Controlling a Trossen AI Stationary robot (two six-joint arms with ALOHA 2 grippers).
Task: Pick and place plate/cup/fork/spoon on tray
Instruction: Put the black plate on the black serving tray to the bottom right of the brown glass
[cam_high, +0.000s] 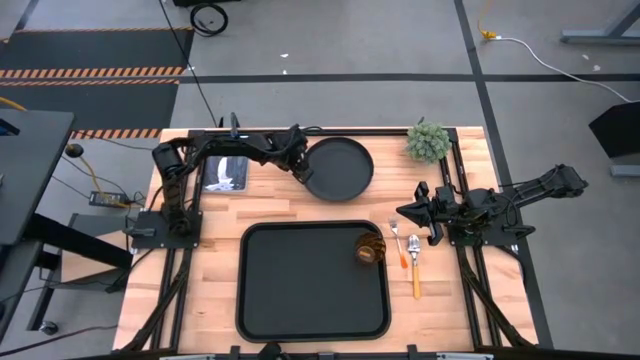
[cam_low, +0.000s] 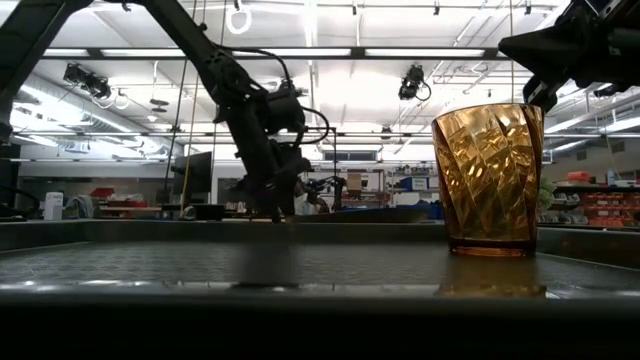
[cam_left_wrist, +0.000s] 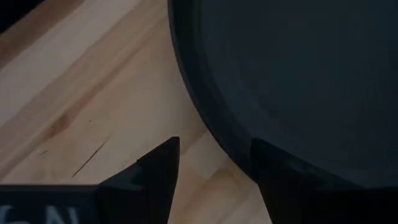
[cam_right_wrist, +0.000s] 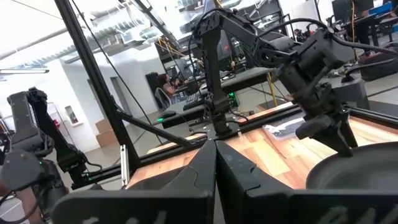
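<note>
The round black plate (cam_high: 345, 165) lies flat on the wooden table beyond the tray (cam_high: 290, 300). My left gripper (cam_high: 303, 172) is open at the plate's left rim. In the left wrist view (cam_left_wrist: 214, 177) one finger stands over the wood outside the rim (cam_left_wrist: 205, 118) and the other over the plate's inside. The amber cup (cam_high: 370, 250) stands upright in the tray's far right corner and also shows in the low view (cam_low: 488, 180). The fork (cam_high: 398, 243) and spoon (cam_high: 415, 268) lie on the table right of the tray. My right gripper (cam_high: 408, 212) is shut and empty, just beyond them.
A small green plant (cam_high: 428, 140) stands at the table's far right, close to the plate. A dark flat card (cam_high: 225, 172) lies under the left arm at the far left. Most of the tray's floor is bare.
</note>
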